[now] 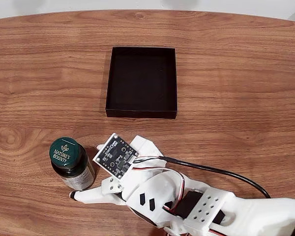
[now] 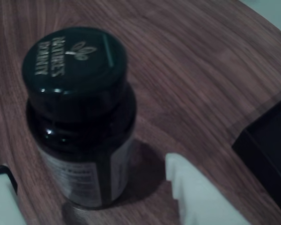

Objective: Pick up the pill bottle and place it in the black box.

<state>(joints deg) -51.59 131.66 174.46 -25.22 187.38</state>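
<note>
The pill bottle (image 1: 71, 162), dark green with a "Nature's Bounty" cap, stands upright on the wooden table at the lower left of the fixed view. My white gripper (image 1: 86, 171) is open, one finger on each side of the bottle. In the wrist view the pill bottle (image 2: 79, 117) sits between the fingertips (image 2: 192, 187) of my gripper (image 2: 88, 165), with a visible gap to each finger. The black box (image 1: 141, 114) lies empty farther back near the table's centre, and its corner (image 2: 271, 154) shows at the right edge of the wrist view.
The wooden table (image 1: 236, 73) stretches bare to the left and right of the box. A black cable (image 1: 211, 170) runs from the wrist camera board (image 1: 116, 155) toward the arm at the lower right.
</note>
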